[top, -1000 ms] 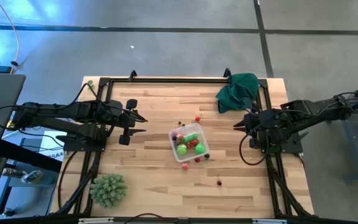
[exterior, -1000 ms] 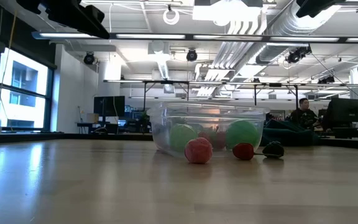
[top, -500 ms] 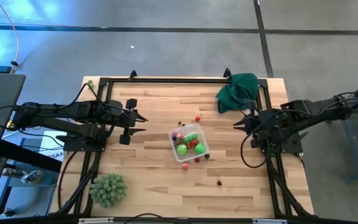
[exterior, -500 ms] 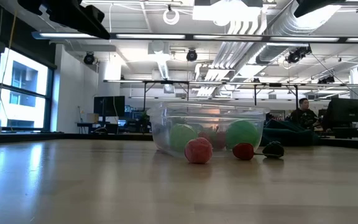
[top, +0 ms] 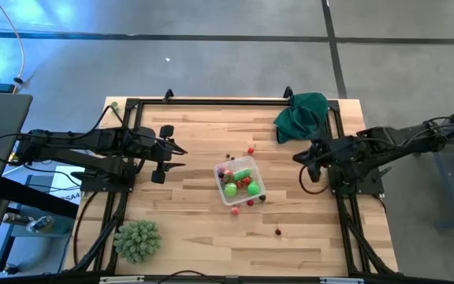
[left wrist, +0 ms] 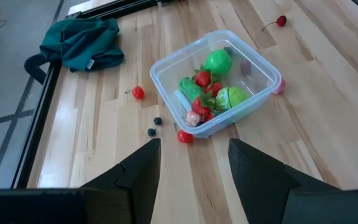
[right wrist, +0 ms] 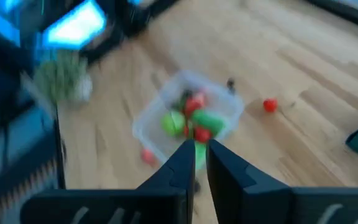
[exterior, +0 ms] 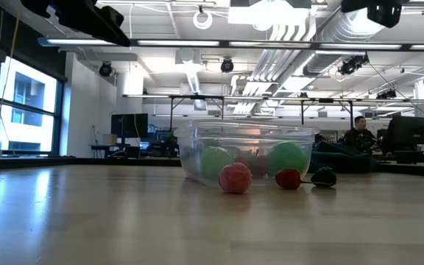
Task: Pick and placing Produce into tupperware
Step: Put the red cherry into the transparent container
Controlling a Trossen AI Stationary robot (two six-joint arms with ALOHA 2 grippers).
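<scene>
The clear tupperware (top: 231, 199) sits mid-table on its base, holding bright green pieces (left wrist: 218, 61) and red berries (left wrist: 202, 78). The same box shows in the left wrist view (left wrist: 156, 73) and the low view (exterior: 197, 151). Loose produce lies on the wood around it: a red piece (top: 251, 150), dark bits (top: 227, 156), red ones (top: 235, 211) and a cherry (top: 278, 231). My left gripper (top: 183, 156) hovers open, left of the box (left wrist: 194, 146). My right gripper (top: 295, 158) hovers right of the box, fingers shut (right wrist: 199, 144).
A dark green cloth (top: 299, 114) is bunched at the far right corner. A spiky pale-green ball (top: 138, 240) stands near the near left corner. A black frame (top: 211, 100) runs along the table's edges. Bare wood lies near the front edge.
My right arm has shifted a little toward the table's left, toward the box, and its wrist has turned; its view is blurred with motion. The left arm, the box and the produce have kept still.
</scene>
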